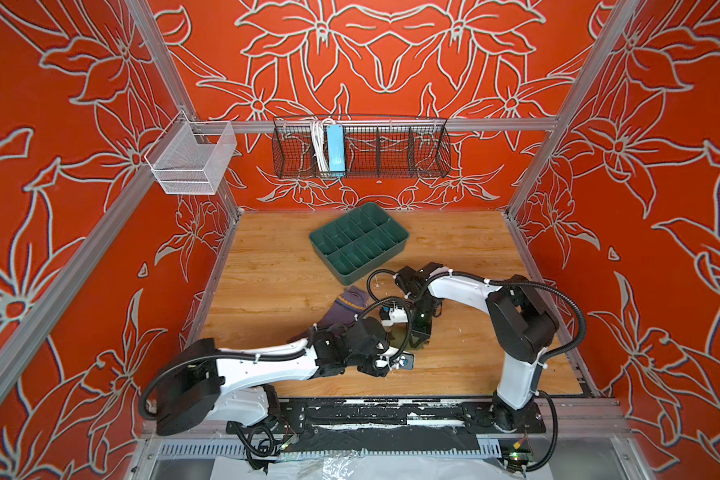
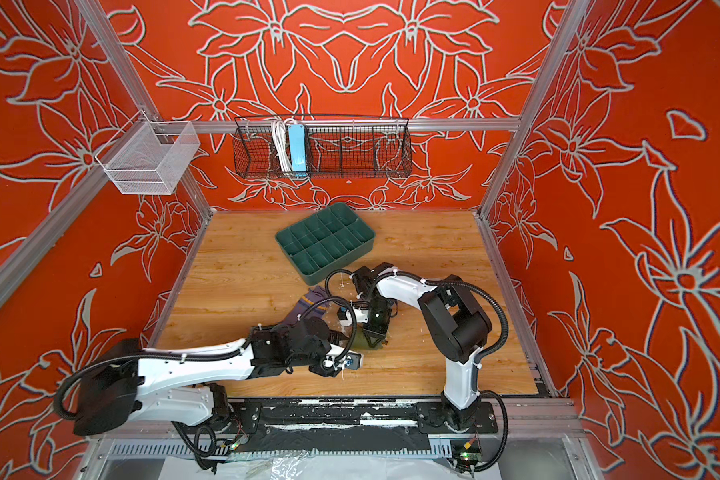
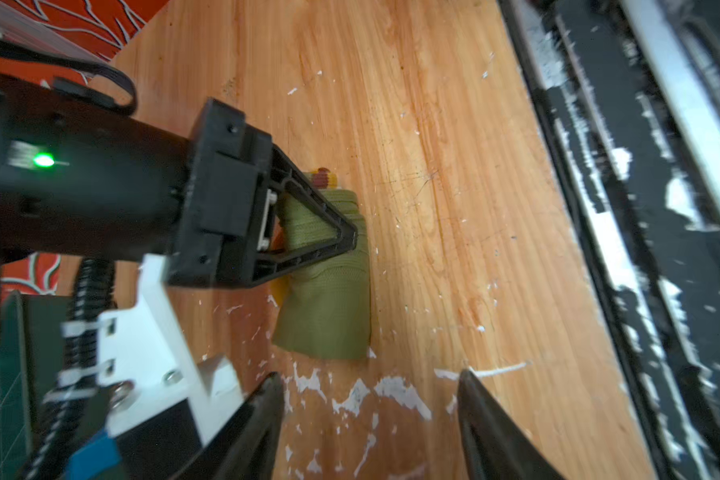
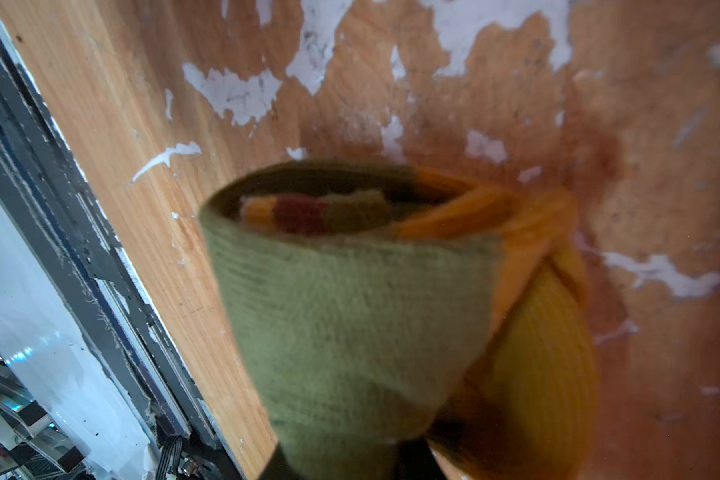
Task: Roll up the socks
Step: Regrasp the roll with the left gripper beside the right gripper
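Olive sock (image 3: 325, 320) soft, springy, unrolls easily; your right gripper (image 3: 348, 239) pinches roll, left gripper (image 3: 371, 374) spread, empty; grab free end.

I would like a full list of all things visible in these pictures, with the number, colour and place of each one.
olive sock: one, olive green with orange, rolled, front middle of the table
purple sock: one, purple with yellow stripe, on the table beyond the left arm
compartment tray: one, dark green, far middle of the table
wire basket: one, black, on the back rail
power strip: one, light blue, upright in the wire basket
cable: one bundle, white, beside the power strip
mesh basket: one, white, on the left rail
table: one, wood, white scuffs
left gripper: black, open, near the olive sock, apart from it
right gripper: black, shut on the olive sock
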